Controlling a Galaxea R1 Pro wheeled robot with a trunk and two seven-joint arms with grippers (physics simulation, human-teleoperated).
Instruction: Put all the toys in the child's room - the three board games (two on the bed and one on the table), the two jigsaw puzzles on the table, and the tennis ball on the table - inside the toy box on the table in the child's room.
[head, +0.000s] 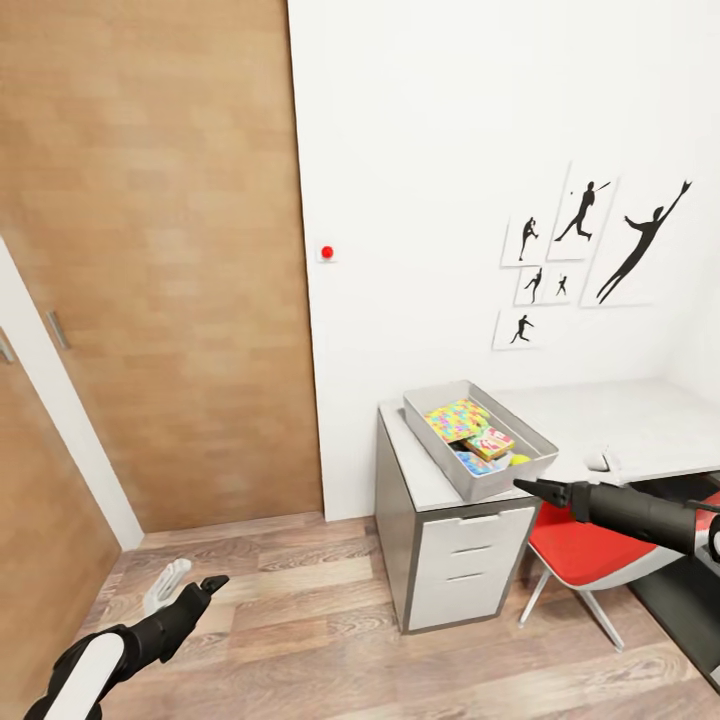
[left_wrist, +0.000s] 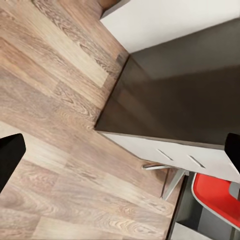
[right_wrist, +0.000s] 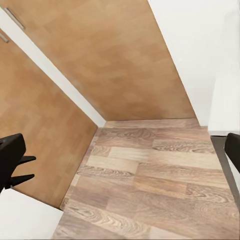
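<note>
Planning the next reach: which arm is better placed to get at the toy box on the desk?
Probably the right: its gripper hangs just off the toy box at the desk edge, while the left gripper is low over the floor.

Table (head: 640, 425) and red chair (head: 580, 550) cut off at the right edge.

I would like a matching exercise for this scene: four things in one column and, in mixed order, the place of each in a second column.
Things:
1. shallow light grey toy box
2. red chair
3. multicoloured jigsaw puzzle square
4. small red round button

Places:
A. on the white wall
B. inside the toy box
C. on the desk's pale grey top
D. on the floor, partly under the desk

Pairs: 1-C, 2-D, 3-B, 4-A
</note>
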